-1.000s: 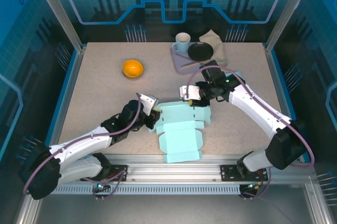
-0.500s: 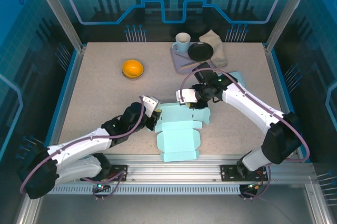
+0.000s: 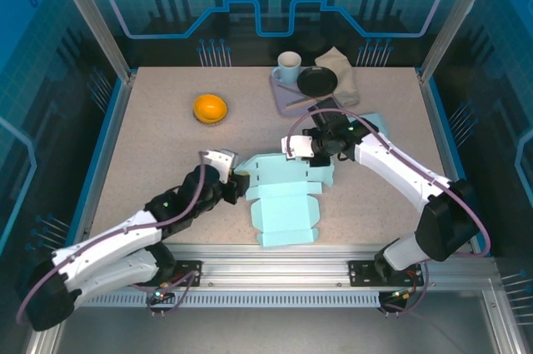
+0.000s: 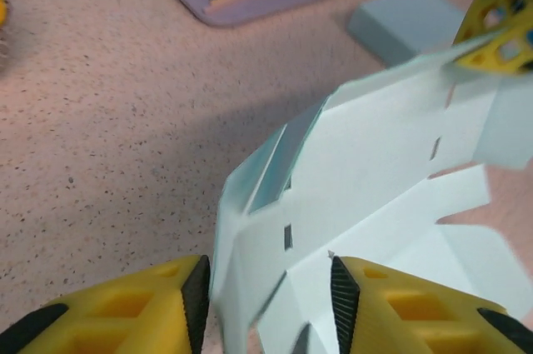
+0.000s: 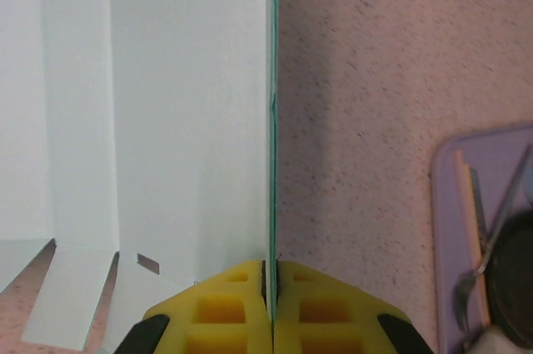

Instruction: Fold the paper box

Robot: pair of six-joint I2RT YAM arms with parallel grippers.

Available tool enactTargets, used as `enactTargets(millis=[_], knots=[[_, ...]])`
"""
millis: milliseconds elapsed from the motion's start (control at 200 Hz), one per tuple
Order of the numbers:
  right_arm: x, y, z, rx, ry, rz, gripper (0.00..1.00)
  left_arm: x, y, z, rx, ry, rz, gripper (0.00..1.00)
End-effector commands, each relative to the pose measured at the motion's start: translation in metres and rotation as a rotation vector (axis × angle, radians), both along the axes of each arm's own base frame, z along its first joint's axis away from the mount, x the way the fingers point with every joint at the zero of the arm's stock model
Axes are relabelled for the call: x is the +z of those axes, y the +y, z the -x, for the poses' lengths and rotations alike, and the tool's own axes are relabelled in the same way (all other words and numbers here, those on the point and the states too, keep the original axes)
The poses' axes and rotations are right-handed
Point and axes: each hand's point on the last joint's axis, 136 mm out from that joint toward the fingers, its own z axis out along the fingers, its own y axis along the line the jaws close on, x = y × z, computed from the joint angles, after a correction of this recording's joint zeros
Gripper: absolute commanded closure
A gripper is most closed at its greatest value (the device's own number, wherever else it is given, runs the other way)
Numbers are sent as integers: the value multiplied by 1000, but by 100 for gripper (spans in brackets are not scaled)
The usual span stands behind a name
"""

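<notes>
My right gripper (image 5: 269,269) is pinched tight on an upright panel of the paper box (image 3: 283,200), with the thin edge caught between both yellow pads (image 5: 237,291). It sits on the near side of the purple tray (image 3: 286,97), close to it. The box lies mostly flat and unfolded on the table (image 3: 166,146), nearer my bases than the tray, and its far edge is raised where I hold it. My left gripper (image 4: 266,300) stands partly wide, farther from the tray, toward its near left. The fingers (image 4: 141,308) are apart with the box's left flap between them. I cannot tell whether either finger touches the paper.
</notes>
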Motion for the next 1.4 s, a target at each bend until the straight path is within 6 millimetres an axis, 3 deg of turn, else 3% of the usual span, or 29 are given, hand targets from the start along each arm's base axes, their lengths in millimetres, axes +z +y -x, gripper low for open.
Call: enactTargets(millis=[0, 120, 290, 510, 745, 875, 1030, 1070, 1130, 1396], knots=[[21, -8, -26, -62, -159, -33, 100, -4, 33, 4, 176, 53, 101, 56], [25, -6, -29, -58, -201, -52, 100, -26, 75, 0, 355, 156, 159, 58], [19, -7, -32, -61, -294, -43, 100, -42, 91, -10, 460, 308, 279, 54], [6, 4, -38, -40, -529, -51, 100, -19, 72, -35, 399, 337, 255, 53], [-1, 6, -37, -39, -470, -46, 100, 17, 49, -49, 221, 261, 177, 50], [1, 6, -39, -51, -442, -61, 100, 17, 31, -53, 137, 330, 104, 44], [-6, 5, -33, -37, -388, -59, 100, 47, 11, -63, 165, 453, 260, 44], [-5, 5, -33, -39, -390, -62, 100, 52, 4, -65, 184, 511, 311, 40], [-5, 5, -34, -41, -390, -64, 100, 51, -5, -70, 216, 598, 373, 35], [-6, 4, -32, -37, -383, -62, 100, 23, -21, -76, 414, 832, 499, 33]])
